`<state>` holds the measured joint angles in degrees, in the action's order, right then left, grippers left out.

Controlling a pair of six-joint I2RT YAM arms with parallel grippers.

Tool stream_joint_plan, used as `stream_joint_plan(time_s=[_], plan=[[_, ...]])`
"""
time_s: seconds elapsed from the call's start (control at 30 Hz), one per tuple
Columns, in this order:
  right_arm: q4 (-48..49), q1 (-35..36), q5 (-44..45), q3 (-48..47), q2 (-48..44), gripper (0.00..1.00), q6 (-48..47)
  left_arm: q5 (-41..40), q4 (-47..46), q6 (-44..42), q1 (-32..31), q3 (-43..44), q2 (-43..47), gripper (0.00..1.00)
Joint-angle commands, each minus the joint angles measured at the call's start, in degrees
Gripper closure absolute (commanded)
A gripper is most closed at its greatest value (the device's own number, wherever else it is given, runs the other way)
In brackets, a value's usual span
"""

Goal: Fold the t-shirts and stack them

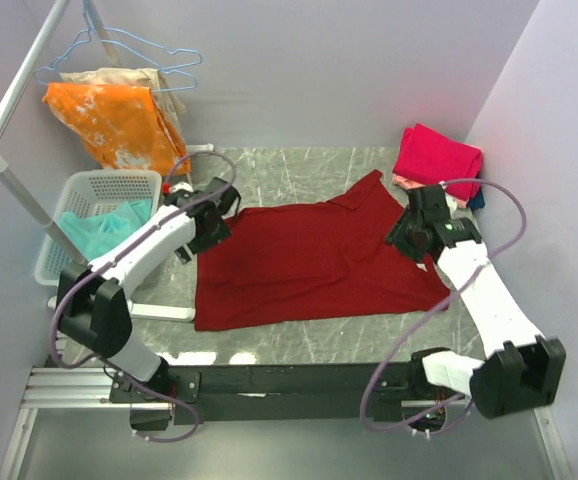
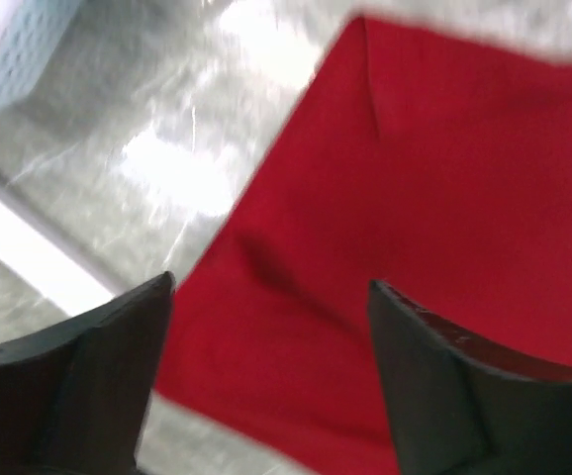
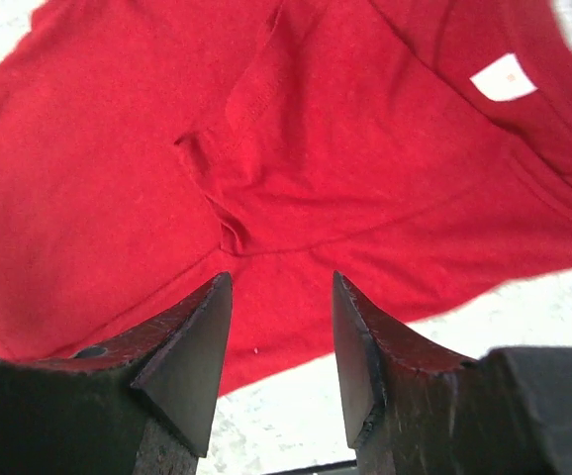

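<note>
Left fingers (image 2: 98, 376) spread wide, empty, above maroon t-shirt (image 1: 309, 260) edge; right fingers (image 3: 182, 366) parted, empty, over it.

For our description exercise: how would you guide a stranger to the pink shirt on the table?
Start at the grey marble table and go to its far right corner. The pink shirt lies folded there, compact and bright, unlike the dark red shirt spread flat mid-table.

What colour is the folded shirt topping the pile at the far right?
The folded shirt is bright pink, clearest in the top external view.
</note>
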<state>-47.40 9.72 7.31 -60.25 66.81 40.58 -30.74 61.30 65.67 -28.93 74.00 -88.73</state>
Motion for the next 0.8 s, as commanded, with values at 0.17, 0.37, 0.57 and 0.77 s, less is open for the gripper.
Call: stream_joint_plan(time_s=[0.17, 0.37, 0.57, 0.77], plan=[[4.86, -0.05, -2.56, -0.75, 7.36, 0.48, -1.29, 6.21, -16.9, -8.09, 8.18, 4.83, -15.31, 0.35], [5.73, 0.04, -2.91, -0.83, 10.27, 0.48, -1.73, 8.94, -19.54, -10.21, 8.8, 7.65, -20.69, 0.35], [5.83, 0.04, -3.97, -1.71, 13.52, 0.49, -2.25, 9.82, -21.83, -11.44, 10.29, 8.0, -22.89, 0.34], [4.68, 0.04, -3.01, -3.38, 15.72, 0.5, -2.52, 11.58, -22.45, -12.06, 10.73, 8.36, -25.53, 0.37]])
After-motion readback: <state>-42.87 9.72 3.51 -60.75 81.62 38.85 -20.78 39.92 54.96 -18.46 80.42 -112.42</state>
